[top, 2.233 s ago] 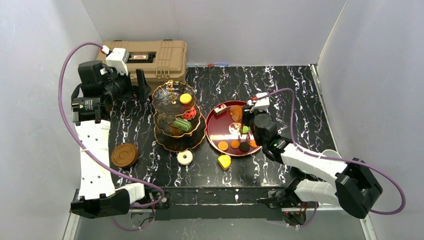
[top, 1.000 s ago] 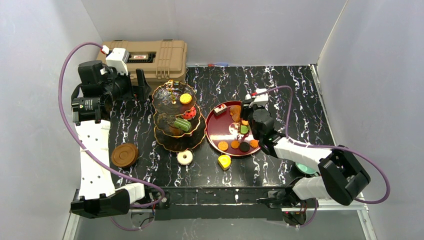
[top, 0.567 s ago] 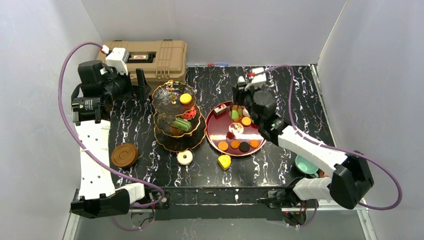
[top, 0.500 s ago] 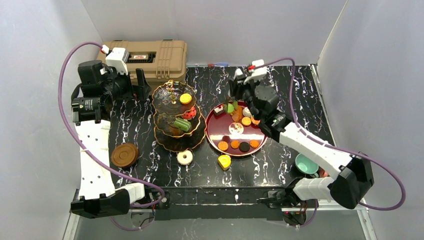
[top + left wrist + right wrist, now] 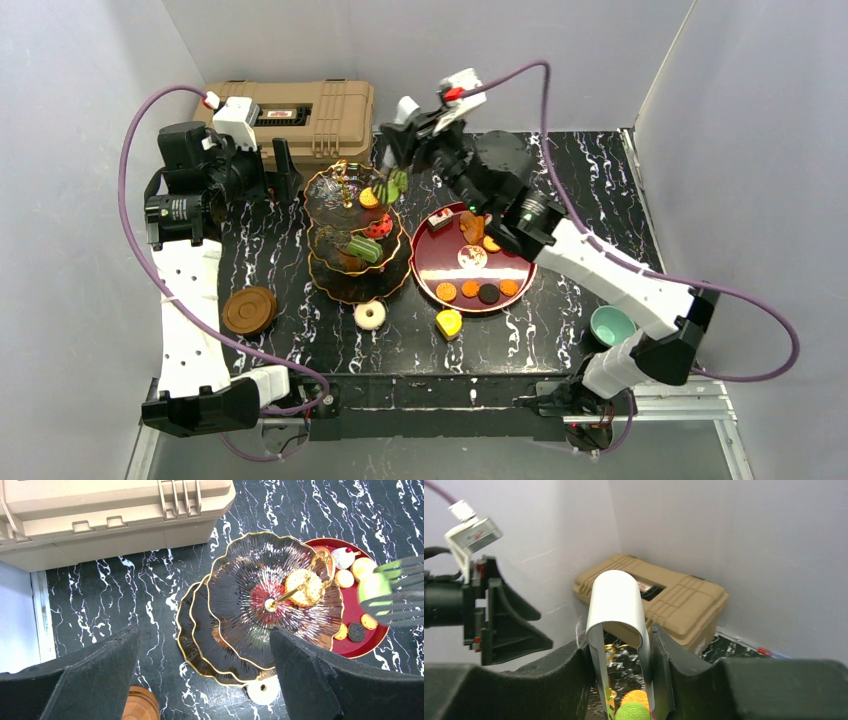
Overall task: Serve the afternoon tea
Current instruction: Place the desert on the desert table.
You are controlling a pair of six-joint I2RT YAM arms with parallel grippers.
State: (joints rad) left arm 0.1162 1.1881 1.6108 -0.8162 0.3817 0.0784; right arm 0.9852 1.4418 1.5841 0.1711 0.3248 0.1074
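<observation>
Above stand [image 5: 325,200] top tier: right claw [image 5: 392,182] part-closed, pinching green macaron [image 5: 374,586]. Left claw [image 5: 272,168] spread wide, empty, beside tan case [image 5: 320,105]. Macaron judged light, stiff, smooth; may slip. Best hold: across centre, gentle squeeze.

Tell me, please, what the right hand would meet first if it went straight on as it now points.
Probably the wall behind the tan case: the right hand points nearly level towards it, and its tongs with the green sweet would touch first. How high it hangs is unclear.
</observation>
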